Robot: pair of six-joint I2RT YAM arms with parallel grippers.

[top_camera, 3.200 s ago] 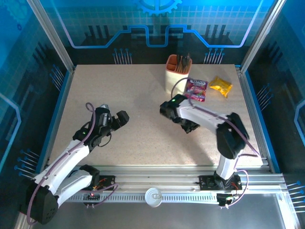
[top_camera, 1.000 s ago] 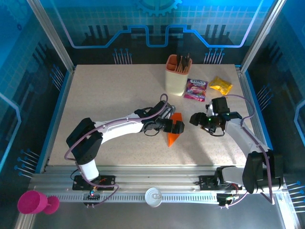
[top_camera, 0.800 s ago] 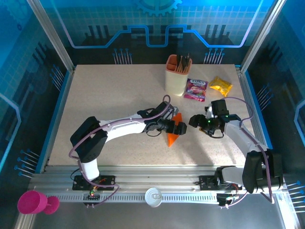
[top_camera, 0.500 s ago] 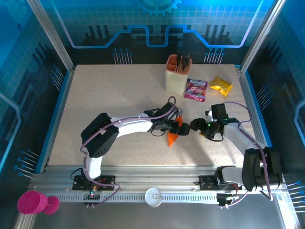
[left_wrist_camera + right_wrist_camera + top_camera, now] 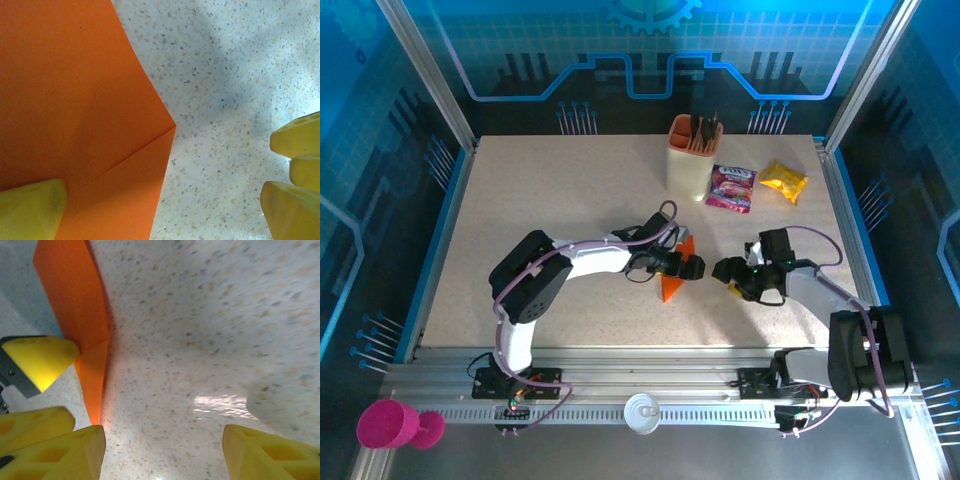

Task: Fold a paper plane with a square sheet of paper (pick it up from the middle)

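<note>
The square sheet of paper [image 5: 670, 285] lies mid-table as a bright orange creased triangle, its point toward the near edge. My left gripper [image 5: 686, 266] is over its upper part, open. In the left wrist view the paper [image 5: 75, 100] shows a diagonal crease, and one yellow fingertip [image 5: 30, 207] rests on it while the gripper [image 5: 160, 212] straddles its edge. My right gripper [image 5: 725, 270] stands open just right of the paper, over bare table [image 5: 162, 452]. The right wrist view has the paper [image 5: 80, 305] at the left, with the left gripper's fingertip [image 5: 42, 360] against it.
A peach holder cup [image 5: 693, 158] with utensils stands at the back. A purple snack packet [image 5: 731, 188] and a yellow one [image 5: 783, 181] lie to its right. A pink cup [image 5: 385, 425] sits off the table at the near left.
The right gripper has moved left and nearer, now open beside the paper. The left arm's elbow has swung right, and the paper has shifted slightly left under the left gripper.
</note>
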